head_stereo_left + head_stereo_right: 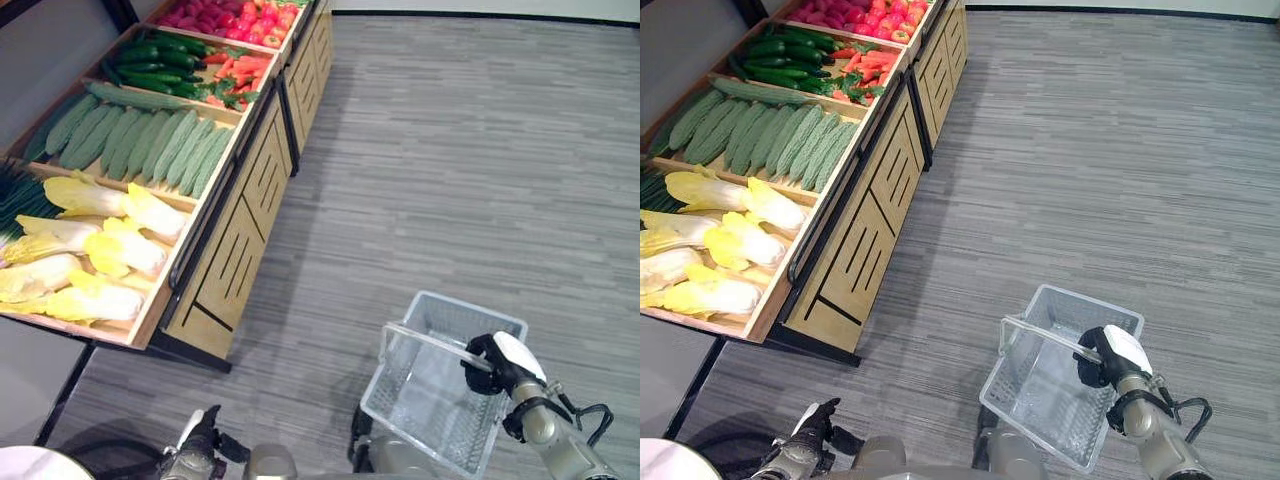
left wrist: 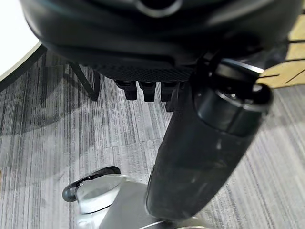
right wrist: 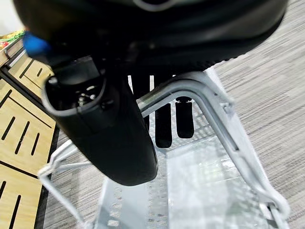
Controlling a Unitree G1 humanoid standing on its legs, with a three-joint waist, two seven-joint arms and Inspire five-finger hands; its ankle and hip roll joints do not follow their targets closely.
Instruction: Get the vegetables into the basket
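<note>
Grey striped carpet (image 1: 470, 170) covers the floor, and a wooden produce stand (image 1: 240, 235) with slatted front panels runs along the robot's left side. Its sloping bins hold, from nearest to farthest, pale yellow napa cabbages (image 1: 95, 255), bumpy green bitter gourds (image 1: 140, 140), dark cucumbers (image 1: 155, 65) beside orange carrots (image 1: 235, 75), and red tomatoes (image 1: 265, 20) at the far end. All the vegetables lie well up and to the left of both hands, with open carpet between the stand and the basket.

The right hand (image 1: 500, 365) is clenched around the clear bar handle (image 3: 200, 95) of a translucent mesh plastic basket (image 1: 400, 405), which hangs just below and to the left of that hand; its fingers (image 3: 183, 117) curl under the handle in the right wrist view. The basket holds no vegetables.

The left hand (image 1: 205, 440) sits low near the robot's body, well left of the basket, fingers (image 2: 145, 90) spread and holding nothing
</note>
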